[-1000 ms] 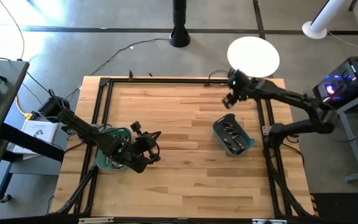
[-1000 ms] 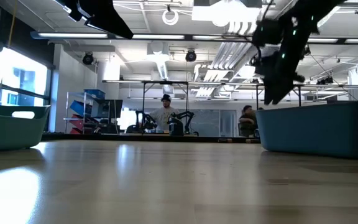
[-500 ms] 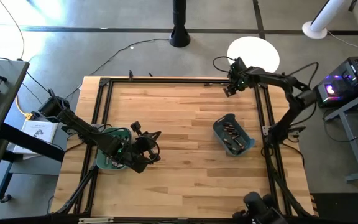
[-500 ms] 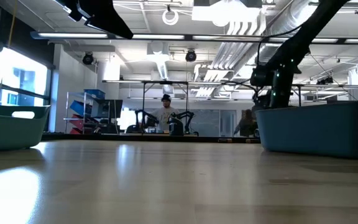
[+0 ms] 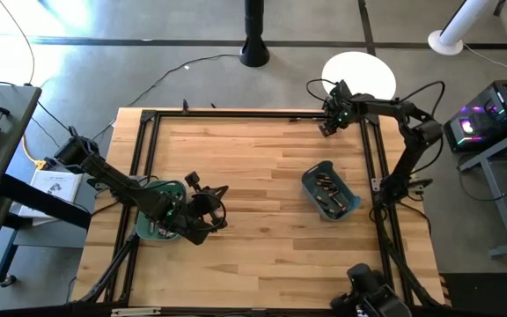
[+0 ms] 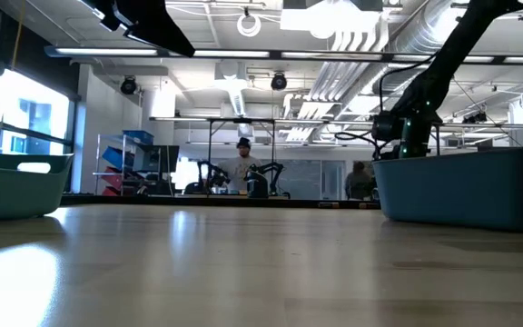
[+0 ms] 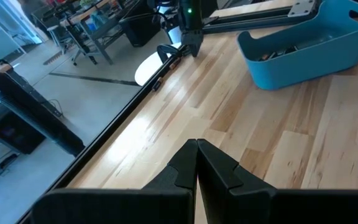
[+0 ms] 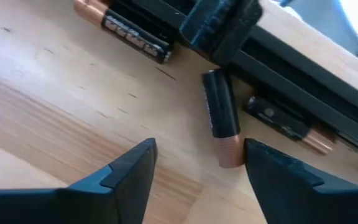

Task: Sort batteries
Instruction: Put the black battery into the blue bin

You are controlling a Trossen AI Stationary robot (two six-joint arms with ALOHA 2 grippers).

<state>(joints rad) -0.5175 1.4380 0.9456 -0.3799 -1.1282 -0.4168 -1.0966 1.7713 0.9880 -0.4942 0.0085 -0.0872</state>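
Three batteries lie on the wood by the black frame rail at the table's far right corner: one point(image 8: 123, 28) farther along, one point(image 8: 221, 124) black with a coppery end, one point(image 8: 288, 127) against the rail. My right gripper point(image 8: 197, 180) point(image 5: 327, 126) stands open just above the table, pointing down, its fingertips either side of the middle battery's coppery end. More batteries point(image 5: 328, 192) lie in the blue bin point(image 5: 352, 204). My left gripper point(image 7: 196, 163) point(image 5: 218, 207) hovers shut beside the teal bin point(image 5: 152, 231), holding nothing.
A black clamp point(image 8: 219, 25) sits on the frame rail point(image 8: 303, 81) right behind the batteries. The black frame point(image 5: 148, 119) runs around the wooden table. People sit in the room beyond point(image 6: 241, 168). Open wood lies between the two bins point(image 5: 253, 185).
My right gripper has swung toward the table's far edge and sunk from well above the blue bin down to the table beside the far right frame corner, tipping steeper. The left arm and both bins have kept still.
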